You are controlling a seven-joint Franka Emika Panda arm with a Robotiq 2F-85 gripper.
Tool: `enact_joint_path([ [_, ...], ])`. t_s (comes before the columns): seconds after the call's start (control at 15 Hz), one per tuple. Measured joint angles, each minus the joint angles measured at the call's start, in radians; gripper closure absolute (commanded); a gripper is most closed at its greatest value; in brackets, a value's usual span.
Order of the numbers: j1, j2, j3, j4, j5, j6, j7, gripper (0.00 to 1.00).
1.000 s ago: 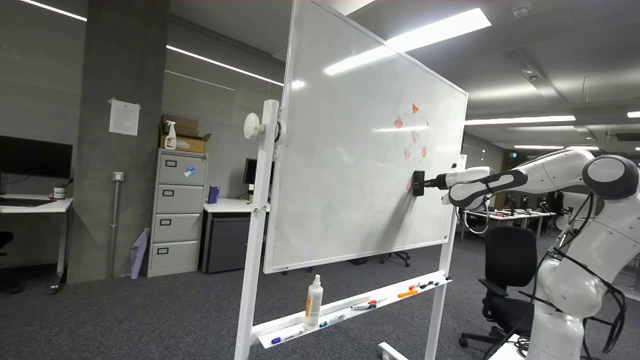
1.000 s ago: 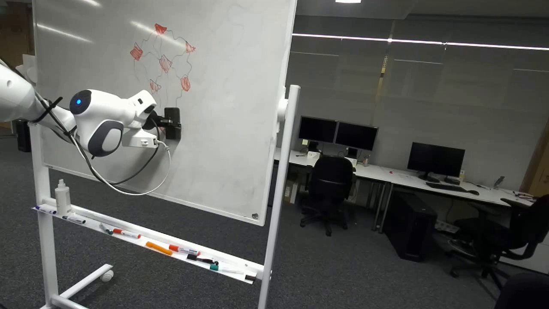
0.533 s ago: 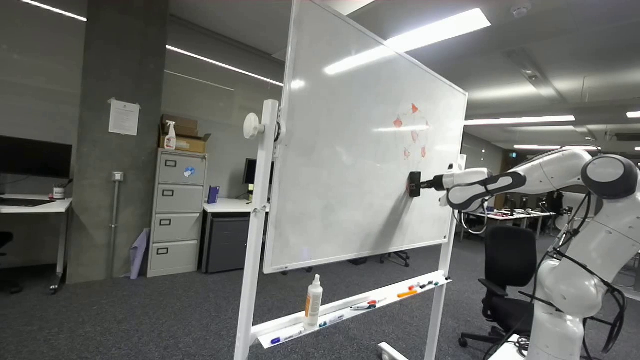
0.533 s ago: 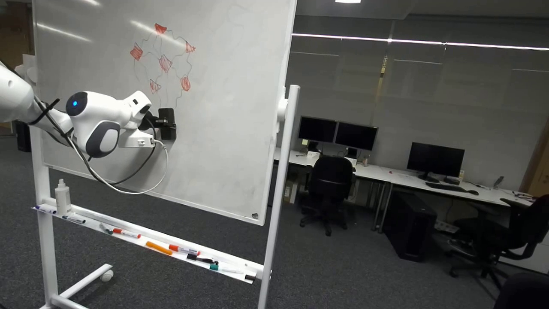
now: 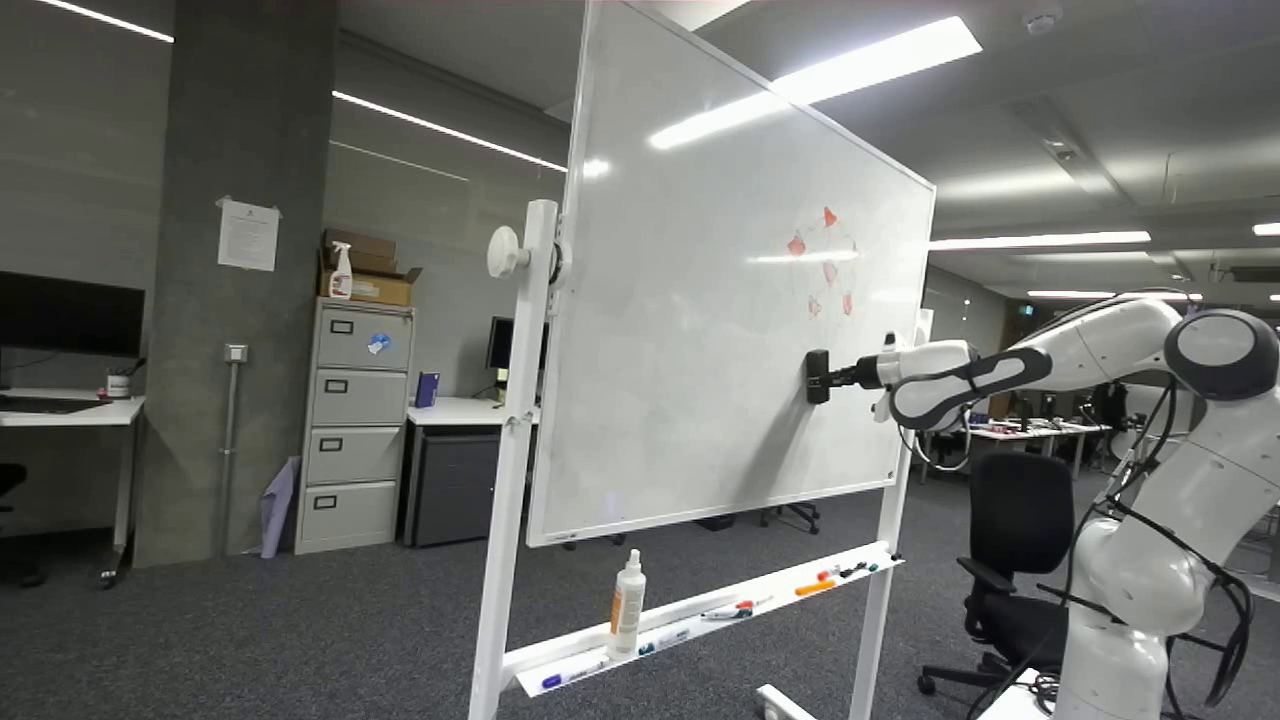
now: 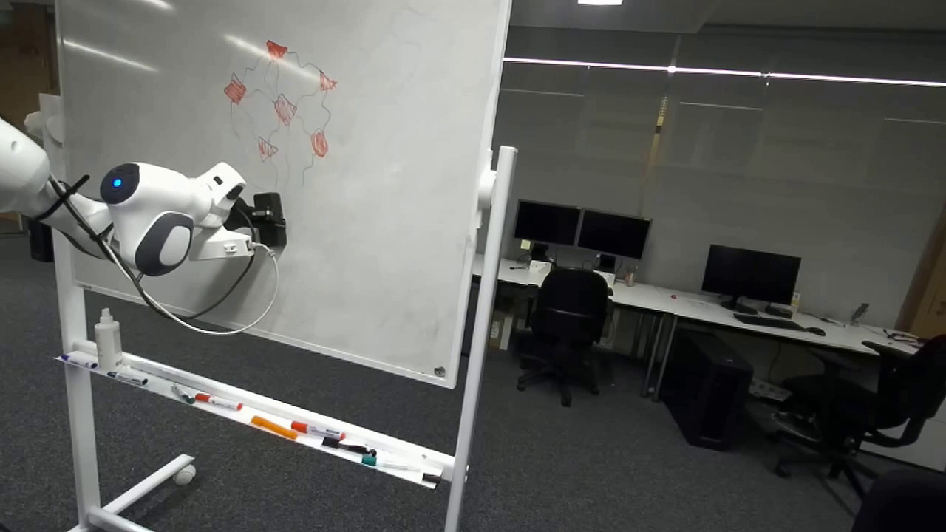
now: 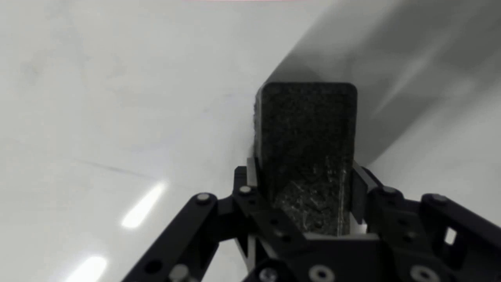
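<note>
Eraser [image 7: 307, 149], black and blocky, and it's right in the clutch of the gripper [image 7: 307, 182]! The wrist view has it square on: pads [image 7: 252, 172] clamped to both flanks, near eight and four o'clock, the top end pointing to twelve. It's up at the whiteboard [image 5: 690, 300], though whether its whole face touches, I can't tell. Look at that shadow [image 7: 395, 78], streaking off between one and two o'clock! Now an exterior view, and from the eraser the arm [image 5: 1195, 460] lies at three o'clock, a chair [image 5: 1020, 515] at four, a grey filing cabinet [image 5: 360, 425] well out at nine, and a white bottle [image 5: 627, 615] upright at seven. In both exterior views, red patches [image 6: 284, 110] sit at twelve o'clock, and at six, down on the tray [image 6: 159, 380], lies an orange marker [image 6: 273, 427].
</note>
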Motion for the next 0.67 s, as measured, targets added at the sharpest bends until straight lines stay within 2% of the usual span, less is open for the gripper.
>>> enact_joint_path([
  [0.27,0.013,0.01,0.026,-0.028,-0.009,0.0,-0.001,0.69],
  [0.67,0.015,0.014,0.031,-0.031,-0.015,0.0,-0.001,0.69],
])
